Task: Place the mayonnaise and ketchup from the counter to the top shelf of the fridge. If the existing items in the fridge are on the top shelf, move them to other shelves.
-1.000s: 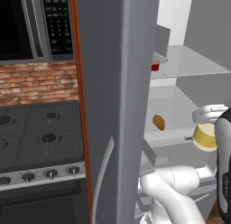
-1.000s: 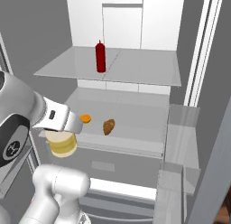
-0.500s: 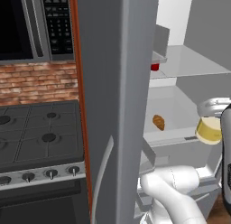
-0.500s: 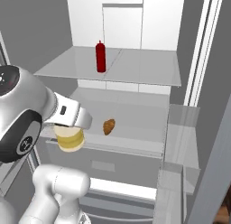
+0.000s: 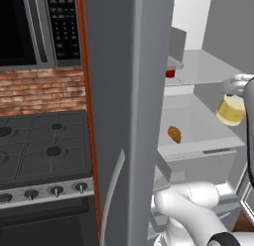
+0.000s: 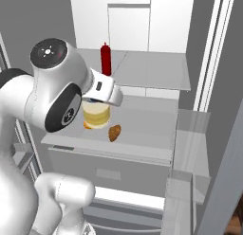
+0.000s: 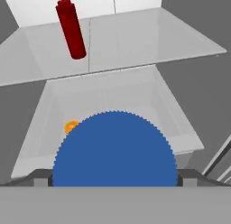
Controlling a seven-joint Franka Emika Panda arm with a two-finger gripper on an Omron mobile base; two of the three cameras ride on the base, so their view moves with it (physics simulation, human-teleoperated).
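Left base view: the open fridge door (image 5: pixel 131 116) blocks the middle of the frame, hiding the left part of the interior. Of the ketchup (image 5: pixel 170 73), just a red sliver shows past the door's edge, at the level of the top shelf (image 5: pixel 208 66). The mayonnaise (image 5: pixel 230 109) hangs at 3 o'clock, tilted, its lid end cut off by the arm at the frame edge; part of the gripper shows just above it. The bread roll (image 5: pixel 174 134) lies on the lower shelf (image 5: pixel 198 136), toward 9 o'clock from the jar and well apart from it. A stove (image 5: pixel 44 155) and a microwave (image 5: pixel 34 27) sit at 9 and 11 o'clock.

Right base view: the arm's large elbow covers the left side; the wrist reaches toward 3 o'clock and hides the jar's lid and the fingers. The mayonnaise body shows below the wrist, above the lower shelf, with the bread roll just beside it at 4 o'clock. An orange bit (image 6: pixel 87 126) peeks out at the jar's 8 o'clock, too hidden to identify. The ketchup stands upright on the top shelf at 12 o'clock.

Hand view: the blue lid (image 7: pixel 115 148) covers the lower centre, with the gripper (image 7: pixel 115 179) clamped on the mayonnaise, fingertips flanking it at 4 and 8 o'clock. The ketchup leans at 11 o'clock on the top shelf.
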